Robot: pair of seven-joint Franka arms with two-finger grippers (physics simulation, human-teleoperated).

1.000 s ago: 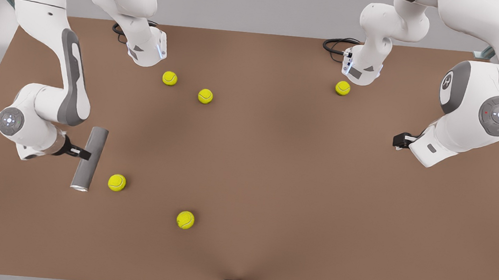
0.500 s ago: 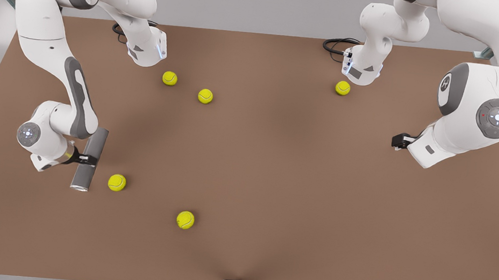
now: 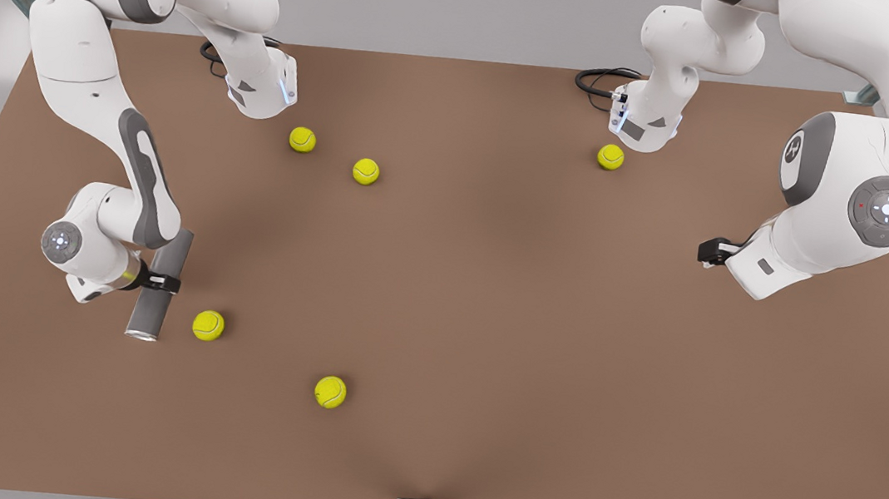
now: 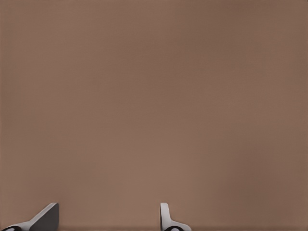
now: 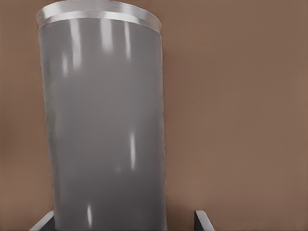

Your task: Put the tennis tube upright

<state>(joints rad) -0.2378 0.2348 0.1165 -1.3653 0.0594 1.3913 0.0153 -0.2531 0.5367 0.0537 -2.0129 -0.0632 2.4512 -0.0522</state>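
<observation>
I am seeing the right gripper [image 3: 160, 282] sitting astride the tennis tube [image 3: 159, 284], which is lying flat on the table [image 3: 488, 305] at the front view's left, silvery rim toward the near edge. In the right wrist view the tube [image 5: 103, 125] is lying between spread fingers [image 5: 203, 221], released, not clamped. A tennis ball [image 3: 208, 325] is resting just right of the rim end. The left gripper [image 3: 714, 251] is waiting over bare table at the front view's right, its fingers [image 4: 166, 219] standing apart.
</observation>
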